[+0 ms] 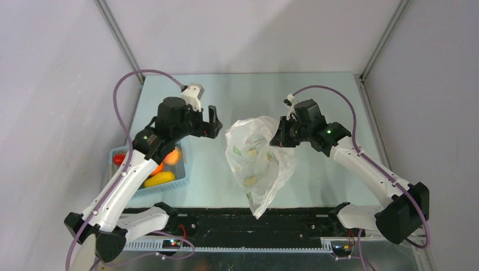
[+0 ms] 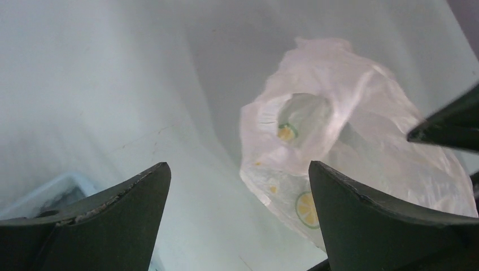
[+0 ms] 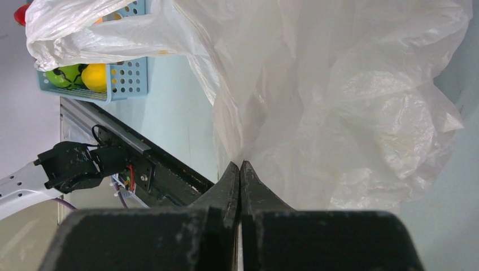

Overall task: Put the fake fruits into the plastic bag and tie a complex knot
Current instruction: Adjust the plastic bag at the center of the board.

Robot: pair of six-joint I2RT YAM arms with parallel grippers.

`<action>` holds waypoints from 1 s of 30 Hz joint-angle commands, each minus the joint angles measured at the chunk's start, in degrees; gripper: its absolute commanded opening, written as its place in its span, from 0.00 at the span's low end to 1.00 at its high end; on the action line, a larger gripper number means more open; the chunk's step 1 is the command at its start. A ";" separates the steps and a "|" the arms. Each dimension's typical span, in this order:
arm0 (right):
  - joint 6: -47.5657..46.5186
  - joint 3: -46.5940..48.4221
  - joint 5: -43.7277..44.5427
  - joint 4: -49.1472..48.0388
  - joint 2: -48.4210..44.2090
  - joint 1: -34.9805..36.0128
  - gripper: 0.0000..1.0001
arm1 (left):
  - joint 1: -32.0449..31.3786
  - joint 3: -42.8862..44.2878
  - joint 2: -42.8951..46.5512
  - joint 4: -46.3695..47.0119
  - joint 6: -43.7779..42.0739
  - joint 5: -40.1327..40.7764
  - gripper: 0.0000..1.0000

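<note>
The plastic bag (image 1: pixel 257 158) hangs in mid-table, thin white film with lemon-slice prints, its mouth gaping toward the left wrist view (image 2: pixel 350 130). My right gripper (image 1: pixel 278 137) is shut on the bag's upper right edge, with the film pinched between the closed tips (image 3: pixel 240 169). My left gripper (image 1: pixel 214 123) hovers wide open just left of the bag's top, with nothing between its fingers (image 2: pixel 237 175). The fake fruits lie in the blue basket: yellow, orange, red and green ones. No knot is in view.
The light blue slatted basket (image 1: pixel 118 151) stands at the left table edge, under my left arm; it also shows in the right wrist view (image 3: pixel 133 79). A black rail (image 1: pixel 237 217) runs along the near edge. Grey walls close in the table.
</note>
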State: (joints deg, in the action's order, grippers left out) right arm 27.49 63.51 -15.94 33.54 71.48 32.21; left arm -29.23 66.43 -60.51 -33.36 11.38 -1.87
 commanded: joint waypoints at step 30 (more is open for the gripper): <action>-0.05 -0.82 -3.35 -3.97 0.78 -1.09 0.00 | 33.36 -34.68 8.53 14.52 38.47 15.39 0.93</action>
State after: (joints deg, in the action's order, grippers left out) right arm 27.42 63.11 -17.72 31.70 71.96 31.40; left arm 3.01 32.34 -50.85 -24.47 45.80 17.06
